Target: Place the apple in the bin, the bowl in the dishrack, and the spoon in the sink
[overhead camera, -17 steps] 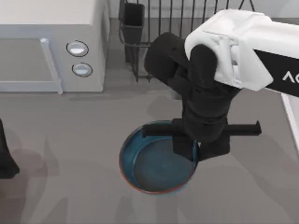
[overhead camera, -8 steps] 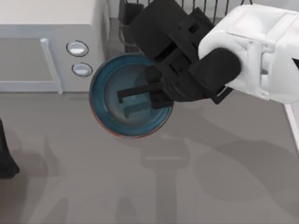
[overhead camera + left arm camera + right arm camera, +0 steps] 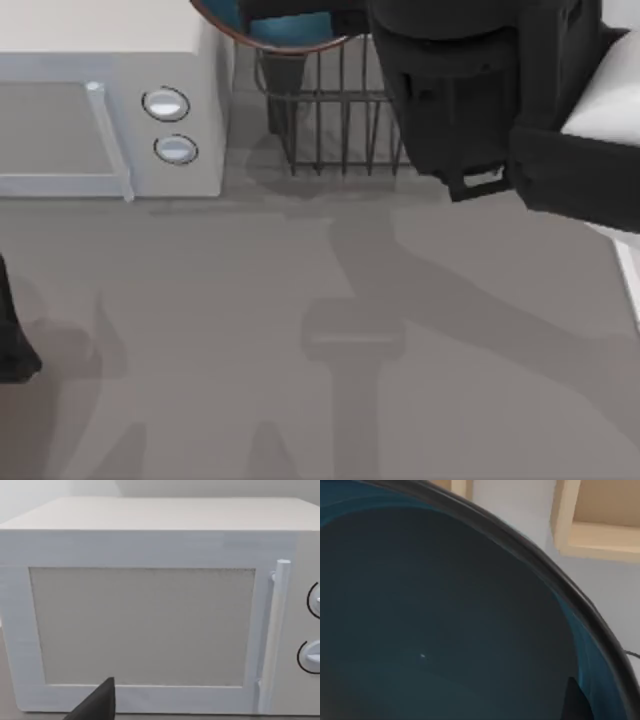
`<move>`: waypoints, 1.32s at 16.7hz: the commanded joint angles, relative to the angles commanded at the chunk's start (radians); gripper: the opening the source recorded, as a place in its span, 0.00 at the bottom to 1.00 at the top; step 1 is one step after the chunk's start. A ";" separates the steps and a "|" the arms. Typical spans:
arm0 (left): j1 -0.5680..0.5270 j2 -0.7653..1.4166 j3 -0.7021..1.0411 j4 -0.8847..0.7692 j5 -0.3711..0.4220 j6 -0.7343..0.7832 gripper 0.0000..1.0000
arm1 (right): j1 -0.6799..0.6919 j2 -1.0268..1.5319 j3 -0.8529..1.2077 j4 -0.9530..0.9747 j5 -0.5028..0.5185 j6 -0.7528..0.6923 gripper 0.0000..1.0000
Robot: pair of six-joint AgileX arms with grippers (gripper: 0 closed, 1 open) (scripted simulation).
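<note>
The blue bowl (image 3: pixel 285 28) with its reddish-brown rim hangs at the far edge of the top view, above the near corner of the dark wire dishrack (image 3: pixel 335 115). My right gripper (image 3: pixel 300 12) is shut on the bowl, with dark fingers crossing its inside. In the right wrist view the bowl's grey-blue inside (image 3: pixel 435 620) is very close, with one fingertip (image 3: pixel 577 702) at its rim. My left arm (image 3: pixel 10 340) is parked at the table's left edge, and a dark fingertip (image 3: pixel 97 705) of its gripper faces the microwave. A strip of the sink's white rim (image 3: pixel 630 265) lies at the right edge. The apple, spoon and bin are out of view.
A white microwave (image 3: pixel 100 100) with two round knobs (image 3: pixel 166 104) stands at the back left, right beside the dishrack; its door and handle (image 3: pixel 272 630) face the left wrist camera. The grey table (image 3: pixel 300 350) stretches in front. My right arm's bulk hangs over the dishrack's right part.
My right gripper has lifted the bowl off the table's middle and carried it up and back to above the dishrack's near corner. The left arm has stayed put.
</note>
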 joint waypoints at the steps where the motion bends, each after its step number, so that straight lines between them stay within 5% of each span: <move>1: 0.000 0.000 0.000 0.000 0.000 0.000 1.00 | 0.010 -0.025 -0.004 0.052 0.049 -0.036 0.00; 5: 0.000 0.000 0.000 0.000 0.000 0.000 1.00 | 0.029 -0.085 -0.008 0.149 0.144 -0.107 0.00; 11: 0.000 0.000 0.000 0.000 0.000 0.000 1.00 | 0.017 -0.068 -0.005 0.163 0.135 -0.105 0.00; 22: 0.000 0.000 0.000 0.000 0.000 0.000 1.00 | -0.298 0.426 -0.087 0.764 -0.175 -0.120 0.00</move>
